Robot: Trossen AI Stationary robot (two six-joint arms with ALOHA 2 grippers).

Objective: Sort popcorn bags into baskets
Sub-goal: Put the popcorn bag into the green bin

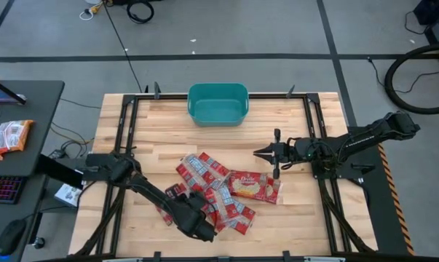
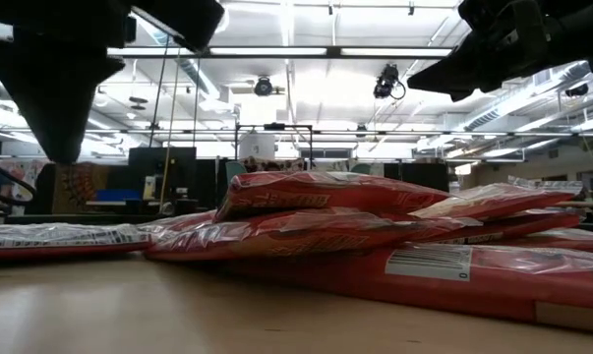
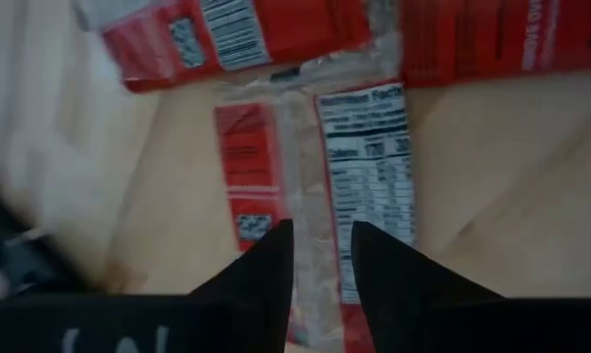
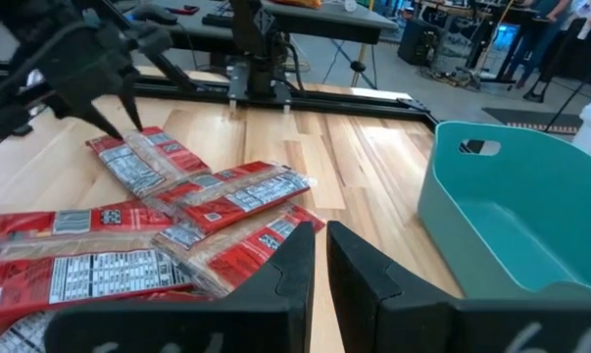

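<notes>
Several red popcorn bags (image 1: 219, 191) lie overlapping on the wooden table, and the larger one with the popcorn picture (image 1: 252, 186) rests at the pile's right. The teal basket (image 1: 218, 103) stands at the far edge and shows nothing inside (image 4: 511, 216). My left gripper (image 1: 201, 224) hangs over the near side of the pile, pointing down. Its fingers (image 3: 321, 235) are a narrow gap apart above one bag's clear back seam (image 3: 305, 157). My right gripper (image 1: 259, 153) hovers right of the pile, level, with its fingers (image 4: 318, 240) almost together and holding nothing.
Orange-white packets (image 1: 8, 137), a keyboard (image 1: 2, 188) and a mouse (image 1: 8, 234) sit on the dark desk to the left. Black frame rails (image 1: 124, 124) border the table. Bare wood (image 1: 161, 131) lies between the pile and the basket.
</notes>
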